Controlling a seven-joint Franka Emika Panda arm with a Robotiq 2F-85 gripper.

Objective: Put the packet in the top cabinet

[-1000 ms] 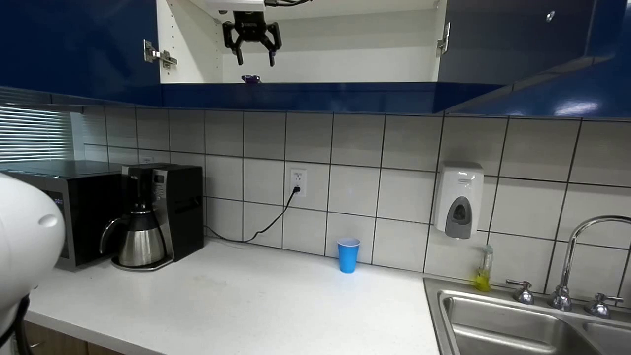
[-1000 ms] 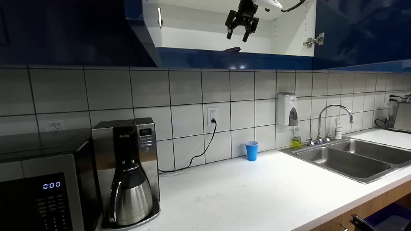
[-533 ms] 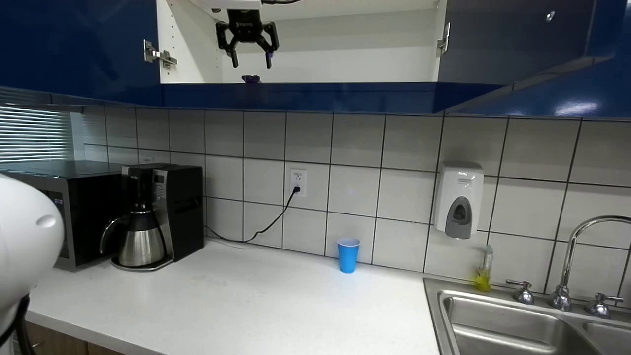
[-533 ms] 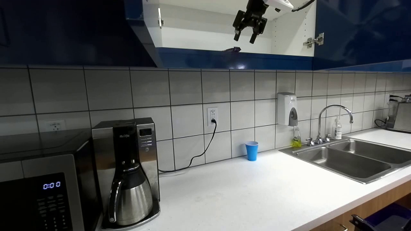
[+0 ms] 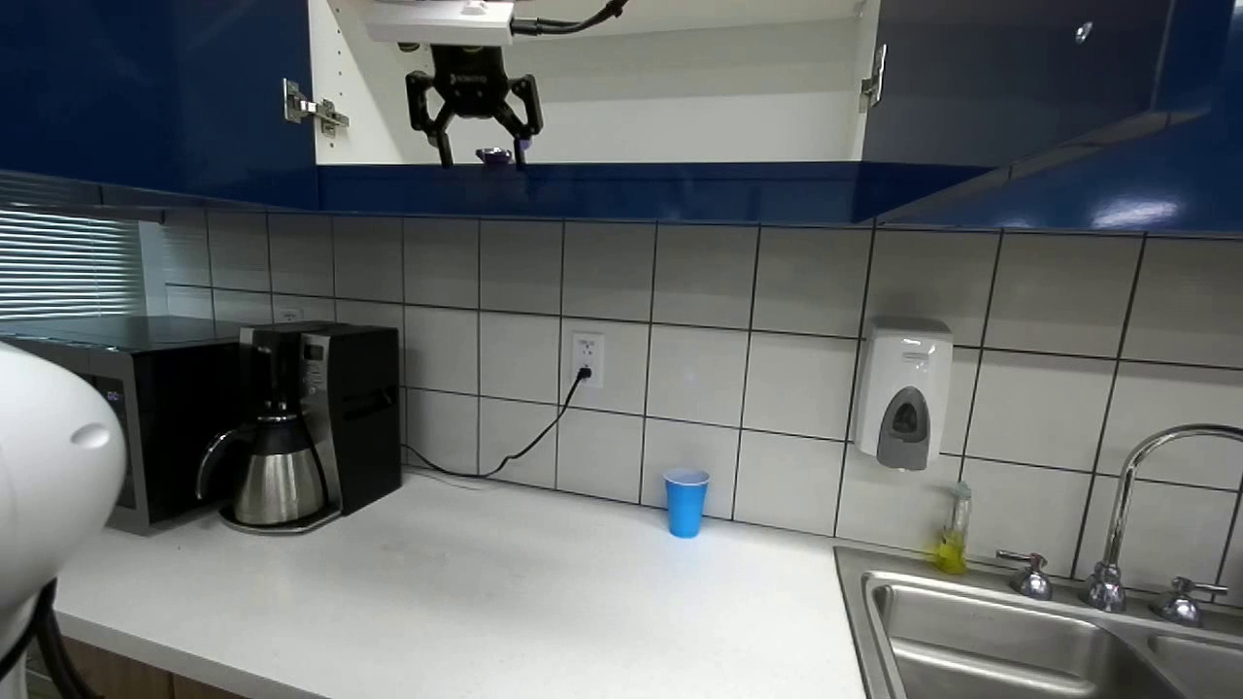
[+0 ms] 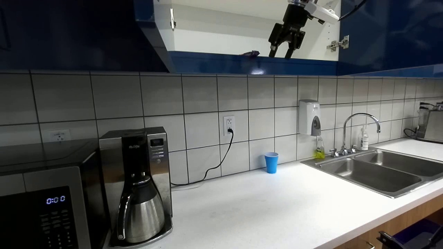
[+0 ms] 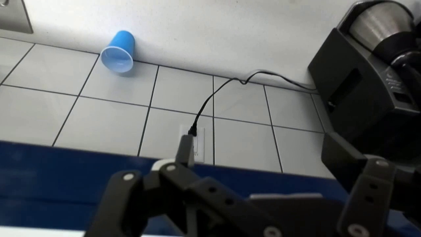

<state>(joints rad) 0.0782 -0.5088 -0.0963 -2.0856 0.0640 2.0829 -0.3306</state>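
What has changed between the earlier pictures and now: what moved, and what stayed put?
The gripper has come down in both exterior views; in an exterior view its fingers also moved to the picture's right. Nothing was grasped or let go: it stayed open. The packet at the front edge of the cabinet, the cup and the coffee maker stayed put.

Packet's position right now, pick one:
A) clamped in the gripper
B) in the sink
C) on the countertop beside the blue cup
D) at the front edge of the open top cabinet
D: in an exterior view the dark purple packet shows just above the front edge of the open top cabinet, off to one side of the open gripper.
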